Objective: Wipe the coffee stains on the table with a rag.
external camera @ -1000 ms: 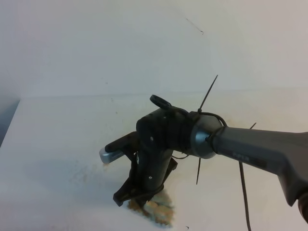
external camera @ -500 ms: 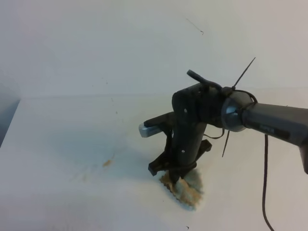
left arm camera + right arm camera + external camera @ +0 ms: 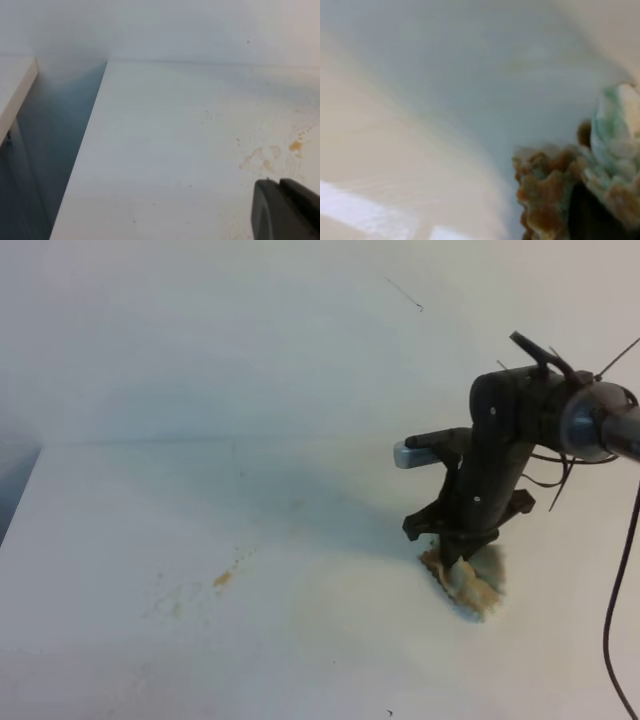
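My right gripper [image 3: 460, 562] points down at the right side of the white table [image 3: 300, 640], shut on the rag [image 3: 470, 586]. The rag is a tan, brown-soaked cloth with blue-green streaks, pressed onto the tabletop. The right wrist view shows the rag [image 3: 555, 190] close up and blurred, bunched around a dark finger. Of the coffee stains, only a small amber spot [image 3: 222, 580] with pale smears around it shows, far to the left of the rag. The left wrist view has the same spot [image 3: 296, 146] and smears just beyond my left gripper [image 3: 280, 186], whose dark fingers lie together.
The table's left edge [image 3: 82, 160] drops to a dark gap beside a second white surface [image 3: 12, 90]. A white wall [image 3: 250, 330] rises behind the table. Loose black cables [image 3: 615, 580] hang from the right arm.
The right arm has swept from the lower middle of the table to the right, dragging the rag along. The amber spot on the left came into view as it passed.
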You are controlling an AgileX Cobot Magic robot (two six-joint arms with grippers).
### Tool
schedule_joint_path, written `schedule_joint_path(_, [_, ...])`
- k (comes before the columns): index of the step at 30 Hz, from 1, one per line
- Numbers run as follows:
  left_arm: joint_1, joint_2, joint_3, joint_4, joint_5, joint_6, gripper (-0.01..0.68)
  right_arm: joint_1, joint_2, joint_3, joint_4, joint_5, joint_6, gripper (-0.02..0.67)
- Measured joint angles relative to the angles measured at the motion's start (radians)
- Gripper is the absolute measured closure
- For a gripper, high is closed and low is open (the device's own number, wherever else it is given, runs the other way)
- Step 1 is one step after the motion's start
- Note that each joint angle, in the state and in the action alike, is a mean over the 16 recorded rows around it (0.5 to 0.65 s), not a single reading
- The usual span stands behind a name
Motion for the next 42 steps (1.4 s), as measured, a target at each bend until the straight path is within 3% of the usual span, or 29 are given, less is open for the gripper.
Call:
schedule_joint_path(11, [0.0, 0.0, 0.0, 0.0, 0.0, 0.0, 0.673, -0.091, -0.02, 0.002, 0.034, 0.014, -0.101, 0.588])
schedule_joint_path(22, [0.0, 0.0, 0.0, 0.0, 0.0, 0.0, 0.673, -0.109, -0.076, 0.002, 0.062, 0.091, -0.126, 0.343])
schedule_joint_path(25, [0.0, 0.0, 0.0, 0.0, 0.0, 0.0, 0.673, -0.113, -0.118, 0.002, 0.068, 0.095, -0.127, 0.309])
schedule_joint_path(29, [0.0, -0.002, 0.0, 0.0, 0.0, 0.0, 0.673, -0.116, -0.21, 0.013, 0.091, 0.062, -0.141, 0.346])
schedule_joint_path(34, [0.0, -0.002, 0.0, 0.0, 0.0, 0.0, 0.673, -0.094, -0.406, 0.078, 0.135, -0.054, -0.181, 0.472])
schedule_joint_path(39, [0.0, -0.002, 0.0, 0.0, 0.0, 0.0, 0.673, -0.03, -0.664, 0.232, 0.184, -0.235, -0.233, 0.592])
schedule_joint_path(42, [0.0, -0.002, 0.0, 0.0, 0.0, 0.0, 0.673, 0.023, -0.828, 0.363, 0.209, -0.352, -0.262, 0.629])
